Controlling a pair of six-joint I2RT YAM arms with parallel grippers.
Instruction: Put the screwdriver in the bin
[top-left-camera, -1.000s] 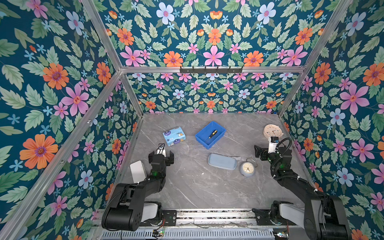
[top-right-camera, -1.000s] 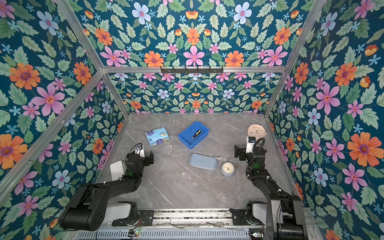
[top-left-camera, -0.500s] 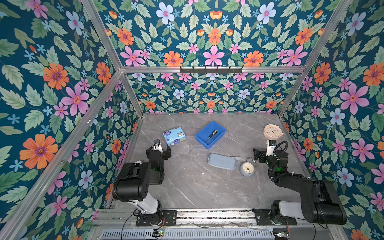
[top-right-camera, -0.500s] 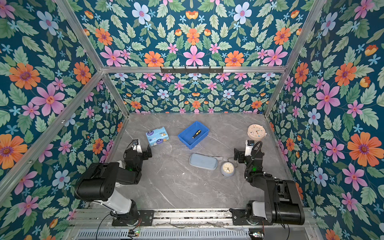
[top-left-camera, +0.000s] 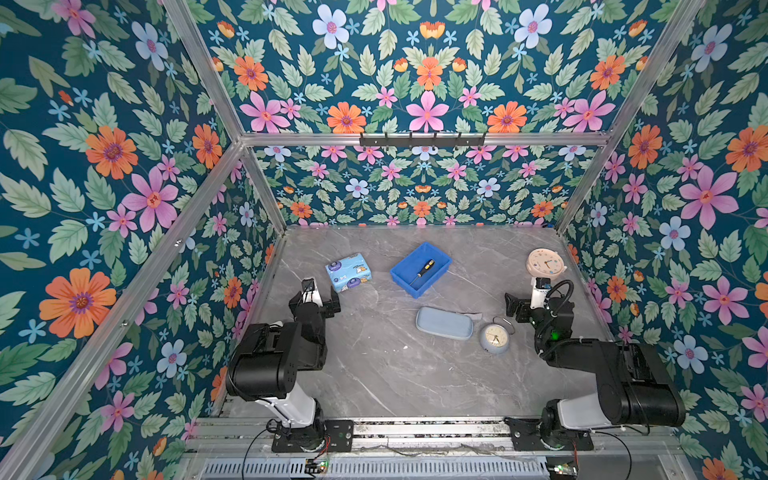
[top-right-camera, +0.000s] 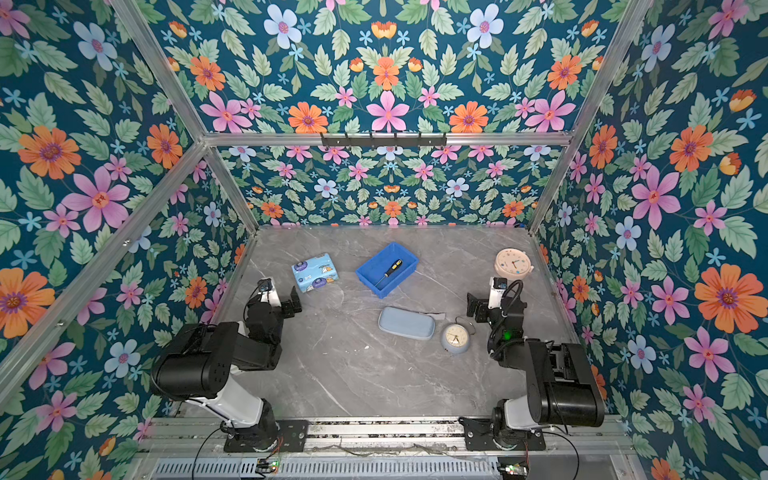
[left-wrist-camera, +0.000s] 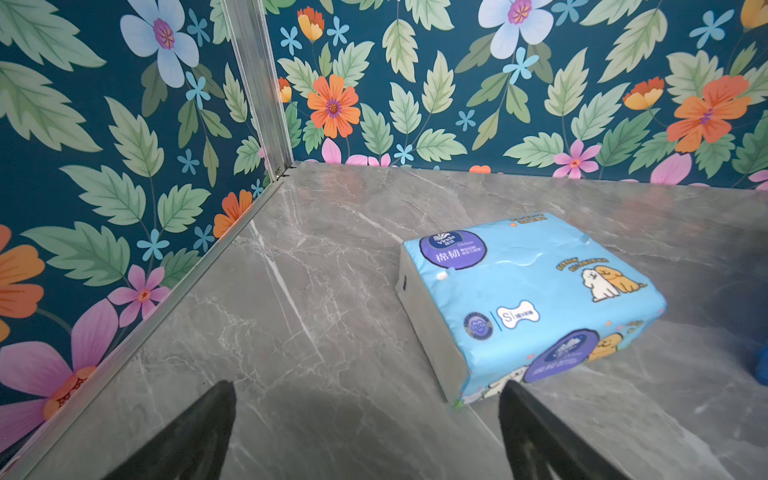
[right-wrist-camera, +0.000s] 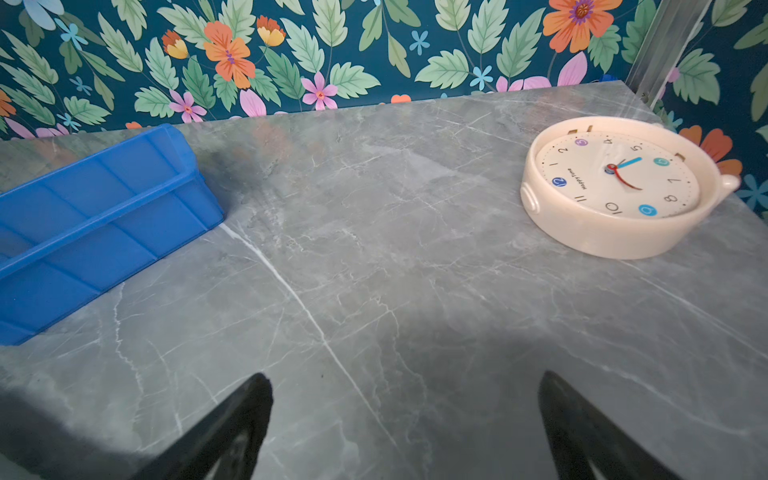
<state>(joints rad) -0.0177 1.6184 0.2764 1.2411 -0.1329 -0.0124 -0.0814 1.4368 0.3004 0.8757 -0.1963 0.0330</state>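
Screwdriver (top-left-camera: 422, 272) lying flat inside the blue bin (top-left-camera: 409, 268), far middle of the counter (top-left-camera: 374, 365). Left gripper (left-wrist-camera: 368, 384) spread wide, empty, near the tissue pack (left-wrist-camera: 528, 299); right gripper (right-wrist-camera: 405, 375) likewise apart, empty, near the cream clock (right-wrist-camera: 619, 187).

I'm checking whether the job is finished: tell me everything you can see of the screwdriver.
The screwdriver is small, with a black handle with yellow accents and a thin dark shaft. It lies flat and diagonal on the floor of the blue bin, handle toward the far side, tip toward the near side. Nothing but the bin touches it.
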